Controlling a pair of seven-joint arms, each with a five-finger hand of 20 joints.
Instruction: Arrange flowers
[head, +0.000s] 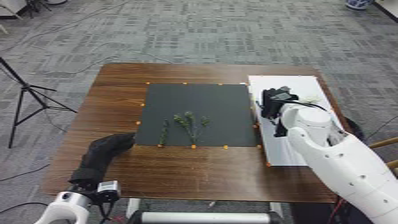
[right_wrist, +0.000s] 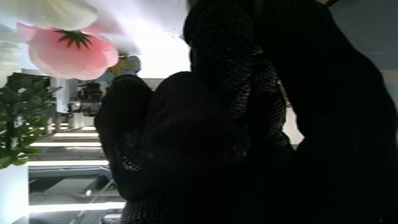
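My right hand (head: 279, 96) is over the upper part of the white board at the right. Beside it on the board lies something pale with a little green (head: 311, 99). In the right wrist view, a pink flower (right_wrist: 75, 53), a white flower (right_wrist: 59, 14) and green leaves (right_wrist: 19, 116) are close to my right hand (right_wrist: 191, 130); whether it touches them I cannot tell. A branched green sprig (head: 188, 125) and a thin green stem (head: 163, 133) lie on the dark mat. My left hand (head: 110, 145) rests open by the mat's lower left corner, holding nothing.
The dark mat (head: 200, 97) covers the middle of the brown table (head: 178, 175), with small orange markers around its edges. The white board (head: 282, 152) runs along the right side, partly under my right arm. A black tripod (head: 25, 90) stands on the floor at the left.
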